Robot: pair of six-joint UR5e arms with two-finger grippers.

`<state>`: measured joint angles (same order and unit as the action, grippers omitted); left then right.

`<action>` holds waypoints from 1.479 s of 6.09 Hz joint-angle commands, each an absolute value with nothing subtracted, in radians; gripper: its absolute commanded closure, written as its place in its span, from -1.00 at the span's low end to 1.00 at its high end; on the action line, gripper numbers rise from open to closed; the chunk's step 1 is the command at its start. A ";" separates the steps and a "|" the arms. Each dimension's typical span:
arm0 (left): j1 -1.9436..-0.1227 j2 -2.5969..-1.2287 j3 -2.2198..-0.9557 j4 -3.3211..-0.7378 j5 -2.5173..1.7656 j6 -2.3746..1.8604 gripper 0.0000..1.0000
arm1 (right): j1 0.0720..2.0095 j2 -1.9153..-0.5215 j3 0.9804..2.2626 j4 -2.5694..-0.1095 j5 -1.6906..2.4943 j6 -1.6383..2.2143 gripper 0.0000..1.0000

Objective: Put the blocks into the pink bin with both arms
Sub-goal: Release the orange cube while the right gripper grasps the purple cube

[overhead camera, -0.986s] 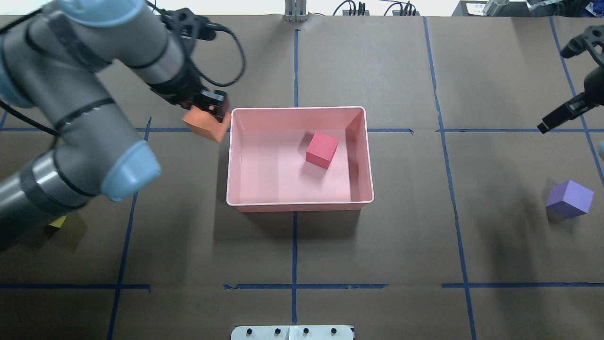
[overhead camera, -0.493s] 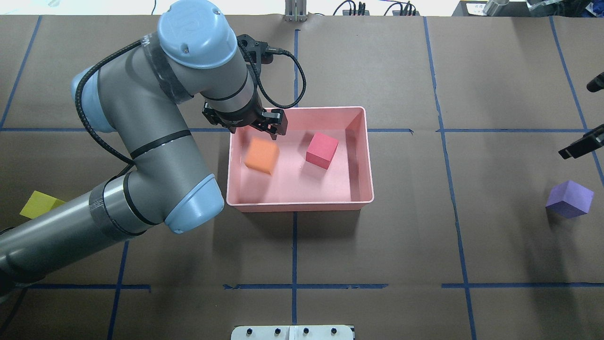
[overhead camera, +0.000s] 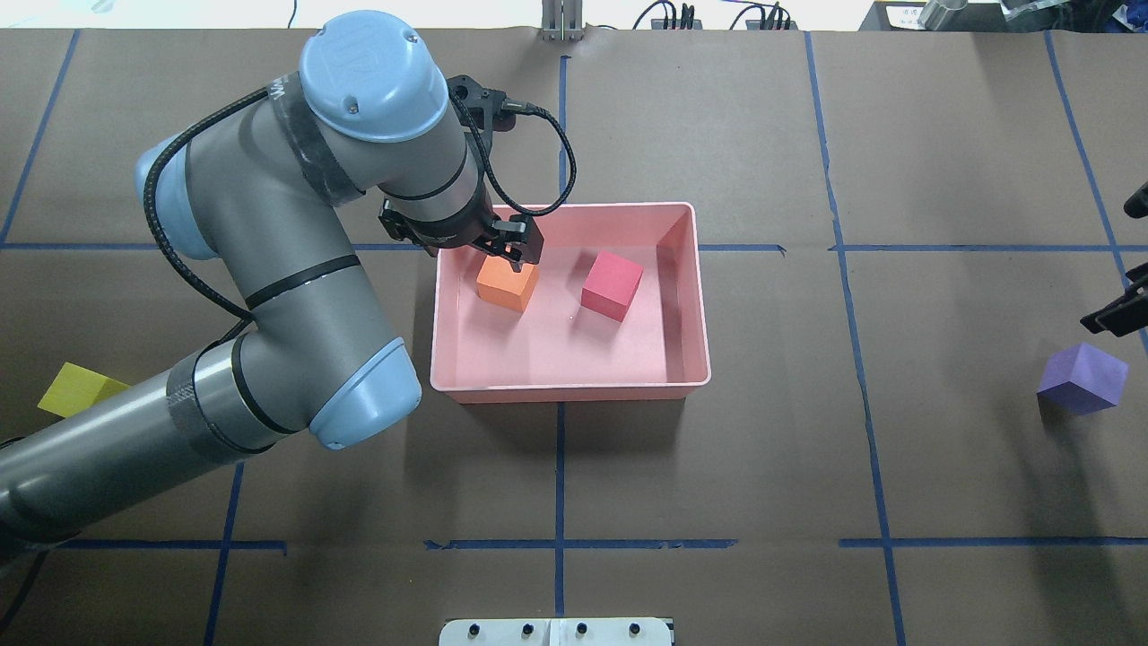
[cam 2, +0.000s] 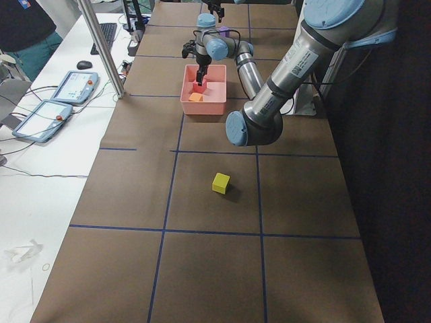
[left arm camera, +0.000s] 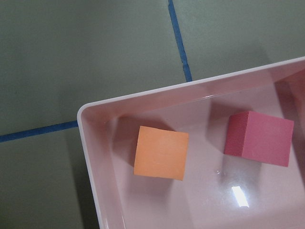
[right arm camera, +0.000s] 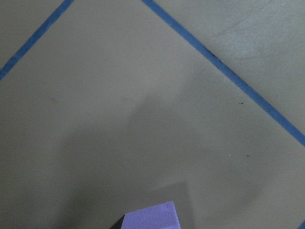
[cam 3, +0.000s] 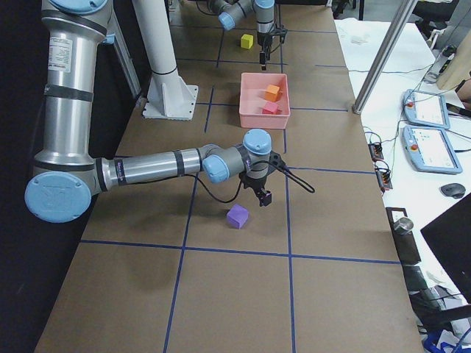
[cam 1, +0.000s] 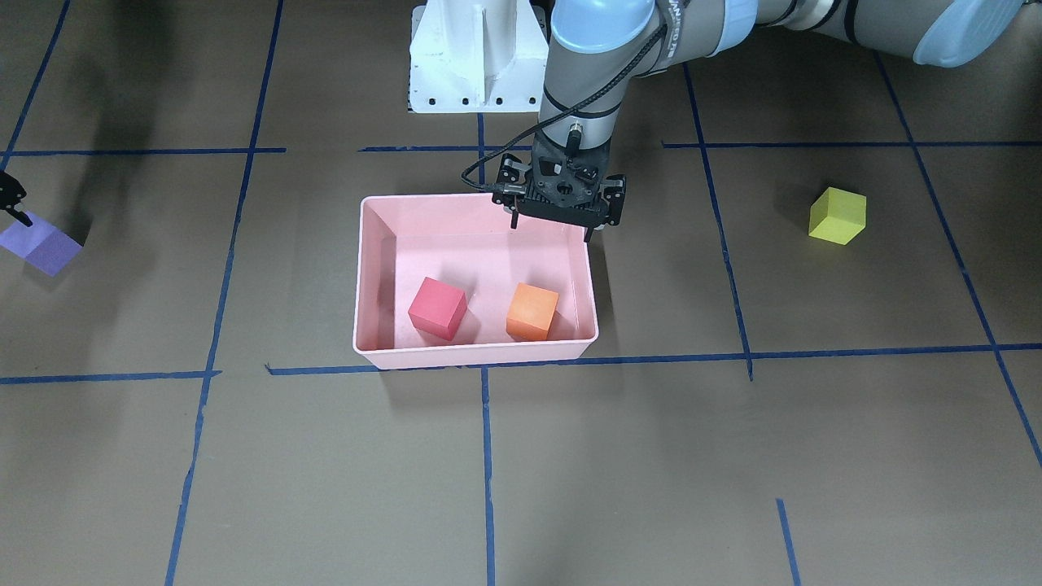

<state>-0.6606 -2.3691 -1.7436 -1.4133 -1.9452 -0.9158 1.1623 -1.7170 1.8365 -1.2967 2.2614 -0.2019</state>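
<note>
The left gripper [cam 1: 551, 228] hangs over the upper right corner of the bin [cam 1: 472, 358] in the front view. Its two fingers stand wide apart and there is nothing between them. Under it, in the overhead view, the orange block [overhead camera: 508, 283] lies on the bin floor in the upper left part, near the left wall but not touching it, and the black fingers cover its upper edge in the picture. The red block [overhead camera: 612, 285] lies to the right of it, near the middle of the bin, with a clear gap between the two. Both blocks are flat on the floor and a little turned against the bin walls, as the left wrist view shows. The left arm [overhead camera: 269, 269] comes in from the lower left of the overhead view and bends over the left side of the bin. The yellow block [cam 1: 837, 215] is on the table [overhead camera: 717, 467], well apart from the bin, at the right of the front view. The right gripper [overhead camera: 1117, 316] shows only partly at the right edge of the overhead view, and I cannot tell how far it is open. It is near the purple block [overhead camera: 1082, 378], which lies just below it in that picture, and the two are apart.
</note>
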 commanded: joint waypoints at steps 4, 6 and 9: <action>-0.661 -2.368 -1.750 -1.414 -1.945 -0.914 -1.00 | 1.033 -1.753 1.734 -1.253 2.185 -0.279 -0.99; -0.663 -2.368 -1.750 -1.413 -1.944 -0.914 -1.00 | 1.006 -1.752 1.662 -1.210 2.174 -0.276 -0.96; -0.673 -2.314 -1.784 -1.413 -1.948 -0.823 -1.00 | 1.008 -1.691 1.672 -1.222 2.203 -0.244 0.24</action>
<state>-0.6673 -2.3478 -1.7618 -1.4128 -1.9456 -0.8823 1.0072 -1.7152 1.6709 -1.2156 2.1882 -0.2568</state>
